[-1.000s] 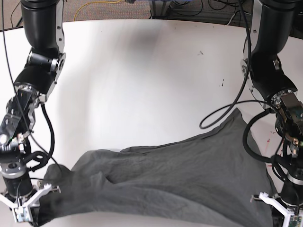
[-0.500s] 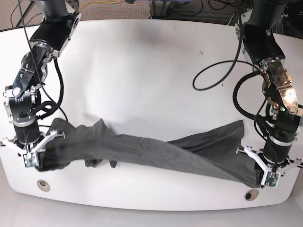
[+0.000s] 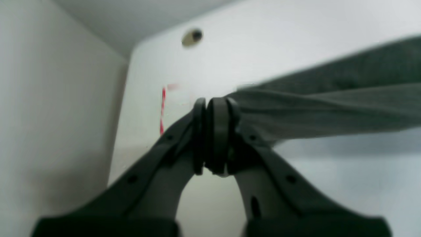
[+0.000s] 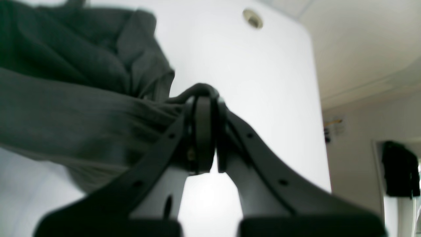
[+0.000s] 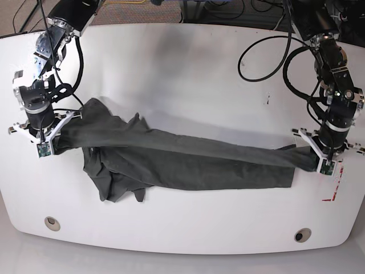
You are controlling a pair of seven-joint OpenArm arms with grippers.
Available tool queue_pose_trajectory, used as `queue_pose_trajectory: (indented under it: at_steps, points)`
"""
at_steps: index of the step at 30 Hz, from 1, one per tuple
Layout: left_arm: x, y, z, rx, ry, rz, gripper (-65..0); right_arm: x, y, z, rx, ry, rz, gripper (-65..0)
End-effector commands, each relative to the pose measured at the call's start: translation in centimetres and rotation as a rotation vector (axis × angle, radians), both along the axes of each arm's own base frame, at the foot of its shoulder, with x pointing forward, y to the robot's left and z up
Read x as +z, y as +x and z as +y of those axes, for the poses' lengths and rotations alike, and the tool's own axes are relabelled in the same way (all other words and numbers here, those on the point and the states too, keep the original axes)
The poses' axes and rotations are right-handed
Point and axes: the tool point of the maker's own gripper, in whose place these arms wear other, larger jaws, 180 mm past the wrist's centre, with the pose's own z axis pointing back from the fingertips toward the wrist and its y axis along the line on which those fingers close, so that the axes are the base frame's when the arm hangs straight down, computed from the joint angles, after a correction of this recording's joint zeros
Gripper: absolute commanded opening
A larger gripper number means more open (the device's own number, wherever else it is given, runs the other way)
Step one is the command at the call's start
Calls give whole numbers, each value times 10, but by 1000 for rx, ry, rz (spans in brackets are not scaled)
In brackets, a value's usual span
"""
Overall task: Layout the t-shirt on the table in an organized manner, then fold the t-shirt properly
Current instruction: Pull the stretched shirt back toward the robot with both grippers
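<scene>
Two black jointed robot arms with white-framed wrist units and dark two-finger grippers.

The black, glossy-cased left arm (image 5: 333, 68) and the matching black right arm (image 5: 48, 51) are built of rounded segments with silver-grey metal brackets at the joints, and thick black cables loop loosely alongside each one. Near each wrist a white angular frame spreads outward, carrying a small green circuit board at its tip. The dark matte plastic left gripper (image 3: 213, 135) has two curved fingers dotted with small round screw holes and ending in rounded, ribbed black pads (image 3: 218, 131). The dark matte right gripper (image 4: 204, 131) has the same shape.
</scene>
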Motion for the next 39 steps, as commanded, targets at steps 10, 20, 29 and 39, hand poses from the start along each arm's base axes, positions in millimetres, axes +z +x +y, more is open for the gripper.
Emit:
queue_pose_trajectory:
  at_steps: [10,20,29,39]
  points:
    - [6,2,-11,-43,-12,-32,-647,26,14,2,15,-6,-90,-650]
    - [91,49,-24,-72,-12,-251,-647,70,54,12,67,-33,-195,-650]
    - [186,82,-37,-113,4,-456,-647,122,92,20,87,-116,-286,-650]
    - [287,104,-32,-101,-12,-606,-647,222,125,15,94,-237,-451,-650]
